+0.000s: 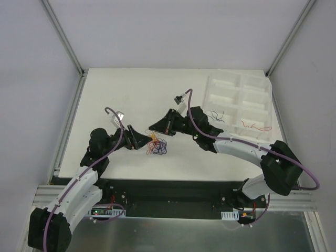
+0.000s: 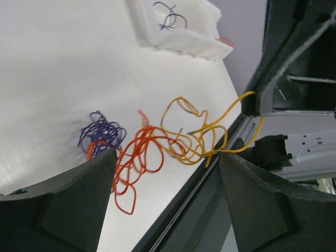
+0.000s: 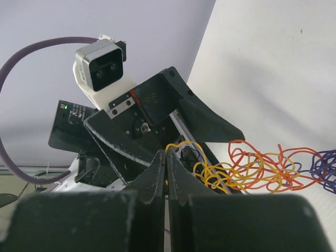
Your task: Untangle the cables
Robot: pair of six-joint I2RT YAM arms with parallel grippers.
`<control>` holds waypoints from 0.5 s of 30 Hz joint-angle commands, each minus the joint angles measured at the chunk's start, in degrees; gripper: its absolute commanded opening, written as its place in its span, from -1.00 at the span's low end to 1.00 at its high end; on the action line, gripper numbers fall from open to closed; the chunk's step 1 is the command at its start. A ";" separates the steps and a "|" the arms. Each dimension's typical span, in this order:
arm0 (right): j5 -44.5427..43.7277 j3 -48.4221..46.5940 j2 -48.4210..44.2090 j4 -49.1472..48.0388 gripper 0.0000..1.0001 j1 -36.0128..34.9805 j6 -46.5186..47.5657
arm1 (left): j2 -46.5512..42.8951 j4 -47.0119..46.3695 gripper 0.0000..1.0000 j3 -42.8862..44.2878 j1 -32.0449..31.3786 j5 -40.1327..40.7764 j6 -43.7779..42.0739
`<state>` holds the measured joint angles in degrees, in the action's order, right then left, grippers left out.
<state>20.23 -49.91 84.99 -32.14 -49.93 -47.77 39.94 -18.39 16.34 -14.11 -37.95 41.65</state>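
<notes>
The cables (image 1: 156, 146) lie bunched between the two grippers: a purple-blue curl (image 2: 100, 131), a red-orange strand (image 2: 139, 157) and a yellow-orange strand (image 2: 194, 131). My left gripper (image 2: 167, 155) is wide open just left of the bunch, which lies beyond and between its tips; the yellow strand touches its right fingertip (image 2: 227, 157). My right gripper (image 3: 168, 152) is shut on an end loop of the yellow strand (image 3: 210, 170), held well above the table. In the top view the left gripper (image 1: 140, 139) and the right gripper (image 1: 154, 127) nearly touch.
A white compartmented tray (image 1: 236, 100) stands at the back right, holding a dark wire (image 1: 217, 115) and a red wire (image 1: 255, 126). It also shows in the left wrist view (image 2: 178, 39). The table's front edge runs just below the bunch.
</notes>
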 commanded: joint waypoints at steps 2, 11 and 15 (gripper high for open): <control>-0.54 -5.81 -3.78 3.40 -0.99 -1.13 -0.57 | 1.19 -14.56 0.56 2.37 -5.83 -0.82 -2.35; -2.65 -11.96 -8.69 8.14 -0.99 -2.98 0.30 | 12.77 -13.96 0.15 5.11 -13.75 10.26 -5.62; -5.89 -16.26 -13.44 15.42 -0.99 -3.06 5.21 | 15.86 -13.34 -0.05 3.18 -13.75 13.25 -3.60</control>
<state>17.78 -59.55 78.56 -21.52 -52.75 -46.87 54.13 -30.37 20.12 -27.77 -29.30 36.99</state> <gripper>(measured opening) 0.010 0.510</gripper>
